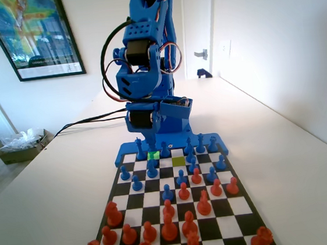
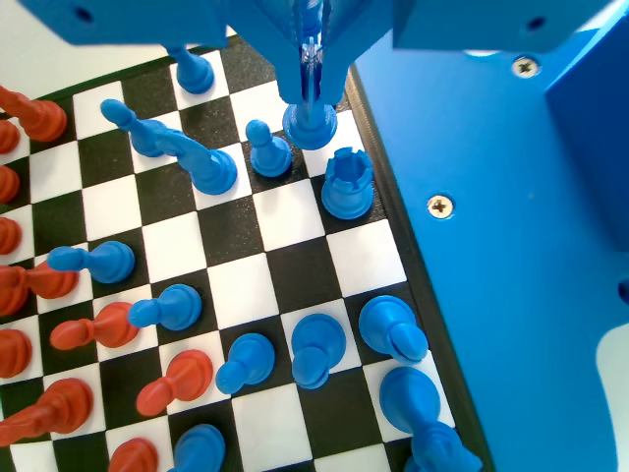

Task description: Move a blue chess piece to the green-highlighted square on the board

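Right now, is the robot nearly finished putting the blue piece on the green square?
Close, but not finished. The pincer has closed on a blue piece by the board's near edge in the wrist view. In the fixed view the piece stands over the green-highlighted square. What is left is letting go and lifting away.

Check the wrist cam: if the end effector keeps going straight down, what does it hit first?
The end effector points down at a blue piece in the board's back row, already between its jaws. Past that piece it would likely meet the square beneath; depth is unclear.
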{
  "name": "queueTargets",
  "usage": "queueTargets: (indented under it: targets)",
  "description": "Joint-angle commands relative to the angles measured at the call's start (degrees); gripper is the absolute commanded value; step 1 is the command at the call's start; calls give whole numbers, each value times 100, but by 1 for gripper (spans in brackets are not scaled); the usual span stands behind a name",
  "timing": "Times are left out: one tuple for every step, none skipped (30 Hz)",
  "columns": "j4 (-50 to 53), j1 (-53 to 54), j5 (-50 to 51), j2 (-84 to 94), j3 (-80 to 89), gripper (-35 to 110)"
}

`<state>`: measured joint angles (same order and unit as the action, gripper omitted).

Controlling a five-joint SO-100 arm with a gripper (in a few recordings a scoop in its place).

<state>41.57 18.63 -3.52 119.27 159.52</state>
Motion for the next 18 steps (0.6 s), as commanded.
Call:
queueTargets:
  targets:
    - [-88,26,-44,9,-9,1]
    - [-123,26,-53,-18,0,1]
    - [-141,26,-62,-26,0,1]
    - [-141,26,-62,-35,0,1]
    - [-149,18,-62,-35,9,1]
    - [-158,18,-62,-35,9,1]
    - [-167,9,-62,-35,18,1]
    - [-176,18,-62,-35,18,1]
    - [-185,9,-70,-44,18,1]
    - [-193,9,-70,-53,18,1]
    - [-193,18,-79,-53,18,1]
    - [-211,18,-88,-70,26,1]
    - [-229,18,-97,-88,26,1]
    - [-264,26,-105,-114,26,1]
    - [-290,26,-114,-141,26,1]
    - [-325,26,-123,-167,35,1]
    - [-360,26,-132,-193,44,1]
    - [-378,35,-149,-202,44,1]
